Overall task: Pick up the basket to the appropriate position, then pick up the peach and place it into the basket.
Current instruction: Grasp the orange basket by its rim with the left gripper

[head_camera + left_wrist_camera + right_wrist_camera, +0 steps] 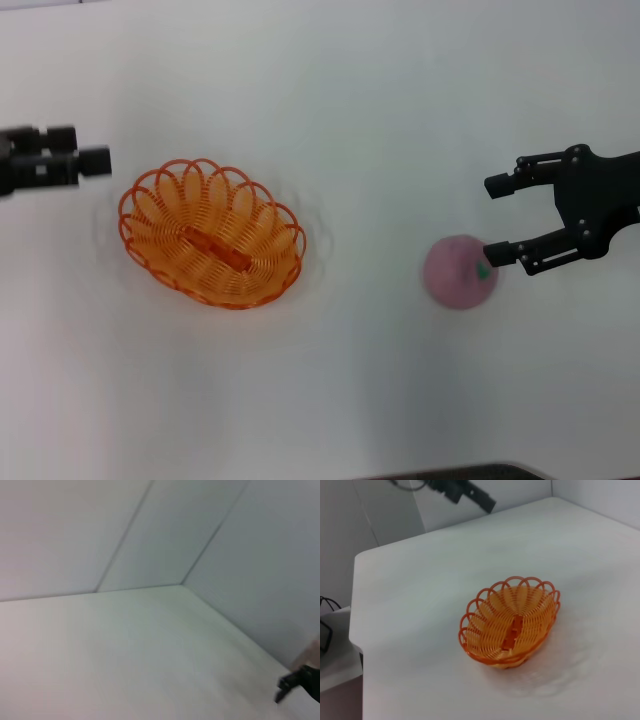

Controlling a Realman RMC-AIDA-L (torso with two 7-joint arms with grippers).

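The orange wire basket (212,232) lies on the white table, left of centre; the right wrist view shows it too (510,625), with nothing inside. Far to its right rests the pink peach (458,272), its green leaf mark turned toward my right gripper (495,221). That gripper is open and holds nothing. Its nearer fingertip (497,257) overlaps the peach's right edge, and the other is well behind the fruit. My left gripper (60,160) hovers just left of the basket's rim without touching it, and the right wrist view shows it beyond the basket (465,492).
The white table (330,90) runs to walls at the back. Its left edge and a rounded corner (356,630) show in the right wrist view, with dark cables beyond. The left wrist view shows only tabletop, walls and a distant black gripper part (295,685).
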